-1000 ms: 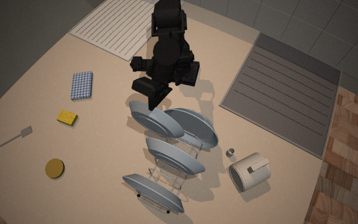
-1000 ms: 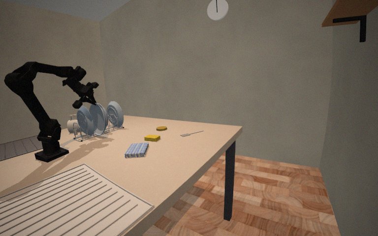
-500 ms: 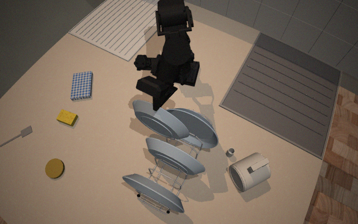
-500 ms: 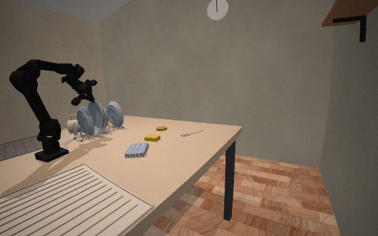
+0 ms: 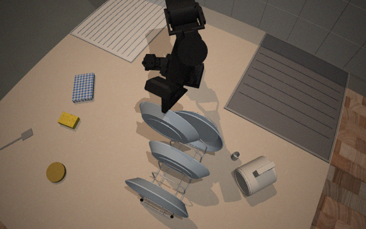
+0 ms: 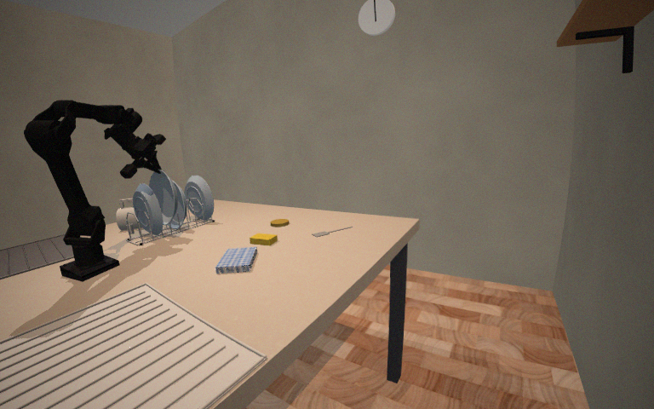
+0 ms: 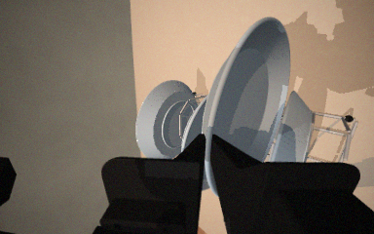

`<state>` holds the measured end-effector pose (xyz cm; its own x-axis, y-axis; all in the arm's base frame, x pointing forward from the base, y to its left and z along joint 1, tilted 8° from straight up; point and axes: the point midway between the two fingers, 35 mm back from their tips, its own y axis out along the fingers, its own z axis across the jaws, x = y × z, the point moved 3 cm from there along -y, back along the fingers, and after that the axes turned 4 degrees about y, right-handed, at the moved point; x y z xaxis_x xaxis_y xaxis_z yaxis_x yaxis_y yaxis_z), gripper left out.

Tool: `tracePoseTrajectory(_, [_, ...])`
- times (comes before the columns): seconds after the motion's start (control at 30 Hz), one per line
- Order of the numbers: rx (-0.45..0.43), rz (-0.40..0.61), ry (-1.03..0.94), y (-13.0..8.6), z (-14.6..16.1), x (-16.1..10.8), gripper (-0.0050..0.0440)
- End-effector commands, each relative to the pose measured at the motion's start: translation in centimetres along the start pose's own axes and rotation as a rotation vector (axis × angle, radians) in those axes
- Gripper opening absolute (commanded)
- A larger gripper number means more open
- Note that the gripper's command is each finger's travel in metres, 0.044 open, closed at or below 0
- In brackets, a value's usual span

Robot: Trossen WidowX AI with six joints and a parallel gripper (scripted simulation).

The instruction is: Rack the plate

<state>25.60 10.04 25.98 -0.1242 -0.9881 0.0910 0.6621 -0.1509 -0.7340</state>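
Note:
My gripper (image 5: 166, 109) is shut on the top rim of a pale blue plate (image 5: 168, 124) and holds it nearly upright over the arm-side end of the wire dish rack (image 5: 172, 172). In the side view the held plate (image 6: 163, 193) stands higher than the others, under the gripper (image 6: 153, 169). Three more plates stand in the rack: one at the arm end (image 5: 202, 130), one in the middle (image 5: 179, 159), one at the far end (image 5: 156, 197). In the wrist view the fingers pinch the held plate's edge (image 7: 248, 107); whether its lower edge touches the rails is hidden.
A white canister (image 5: 255, 175) lies on its side right of the rack, with a small cup (image 5: 235, 155) beside it. A checked cloth (image 5: 83, 87), yellow sponge (image 5: 68, 119), yellow disc (image 5: 55, 171) and spatula (image 5: 17, 139) lie to the left. Ribbed mats (image 5: 121, 24) (image 5: 289, 94) flank the arm.

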Motion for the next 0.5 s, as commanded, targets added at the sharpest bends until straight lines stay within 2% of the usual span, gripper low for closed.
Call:
tracePoseTrajectory(0.0, [0.027, 0.003, 0.015, -0.8, 0.9, -0.5, 0.0])
tracePoseTrajectory(0.47, [0.029, -0.001, 0.014, -2.0, 1.5, -2.2, 0.0])
